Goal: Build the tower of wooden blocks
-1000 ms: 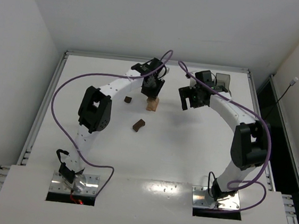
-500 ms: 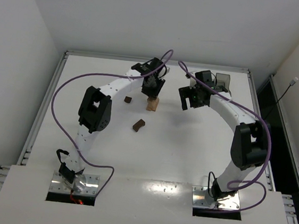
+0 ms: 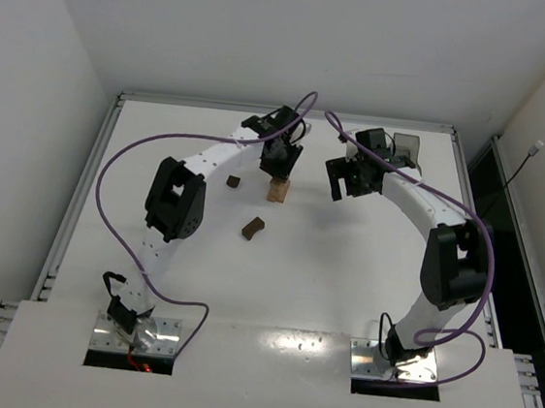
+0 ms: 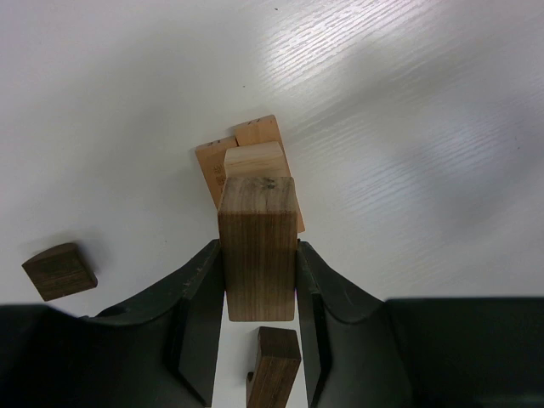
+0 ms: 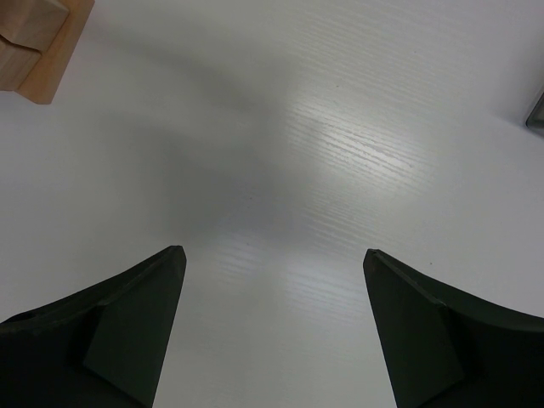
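Observation:
The tower (image 3: 278,191) is a short stack of light tan wood blocks (image 4: 255,157) at the table's back middle. My left gripper (image 4: 258,255) hangs right over it, shut on a dark brown block (image 4: 257,246) held upright between both fingers. Whether that block touches the stack I cannot tell. In the top view the left gripper (image 3: 279,161) hides the held block. A small dark cube (image 3: 233,182) (image 4: 59,270) lies left of the tower. A dark notched piece (image 3: 253,227) (image 4: 274,365) lies nearer the arms. My right gripper (image 3: 345,182) (image 5: 272,255) hovers open to the tower's right, holding nothing.
A translucent grey tray (image 3: 407,148) stands at the back right behind the right arm, its corner (image 5: 537,115) at the right wrist view's edge. The tan stack's base (image 5: 38,42) shows in that view's top left corner. Purple cables loop over both arms.

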{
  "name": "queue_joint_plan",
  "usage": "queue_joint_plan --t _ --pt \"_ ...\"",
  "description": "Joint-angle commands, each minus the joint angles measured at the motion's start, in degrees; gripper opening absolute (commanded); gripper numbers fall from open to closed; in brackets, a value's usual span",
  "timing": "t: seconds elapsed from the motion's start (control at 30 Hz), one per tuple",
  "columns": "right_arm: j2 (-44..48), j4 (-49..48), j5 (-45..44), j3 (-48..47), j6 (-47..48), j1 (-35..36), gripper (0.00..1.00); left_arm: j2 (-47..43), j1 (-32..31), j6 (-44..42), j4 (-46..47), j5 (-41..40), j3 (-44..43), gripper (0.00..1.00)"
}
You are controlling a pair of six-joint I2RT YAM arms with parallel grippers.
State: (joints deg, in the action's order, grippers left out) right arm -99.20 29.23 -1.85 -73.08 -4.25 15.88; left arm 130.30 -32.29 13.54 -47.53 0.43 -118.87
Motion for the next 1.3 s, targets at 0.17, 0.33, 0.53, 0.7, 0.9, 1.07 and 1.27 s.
queue_joint_plan --t 0.17,0.33,0.53,0.7,0.9,1.07,1.27 --pt "0.23 -1.11 0.70 -0.49 0.30 -0.15 0.83 0.74 -0.67 -0.62 0.51 1.07 -2.51 0.00" --pt "-0.29 -1.11 0.70 -0.49 0.30 -0.15 0.83 1.27 -0.67 -0.62 1.03 1.07 -3.04 0.00" --pt "-0.29 -1.11 0.70 -0.49 0.30 -0.15 0.83 1.79 -0.67 -0.62 1.03 1.07 -3.56 0.00" --pt "-0.29 -1.11 0.70 -0.49 0.30 -0.15 0.83 1.80 -0.67 -0.62 1.03 1.07 -3.56 0.07" --pt "-0.82 -1.11 0.70 -0.49 0.30 -0.15 0.83 1.80 -0.67 -0.10 1.03 1.07 -3.56 0.13" --pt "-0.82 -1.11 0.70 -0.49 0.30 -0.15 0.83 1.80 -0.67 -0.09 1.03 1.07 -3.04 0.13" --pt "-0.82 -1.11 0.70 -0.49 0.30 -0.15 0.83 1.80 -0.67 -0.09 1.03 0.54 -3.04 0.14"
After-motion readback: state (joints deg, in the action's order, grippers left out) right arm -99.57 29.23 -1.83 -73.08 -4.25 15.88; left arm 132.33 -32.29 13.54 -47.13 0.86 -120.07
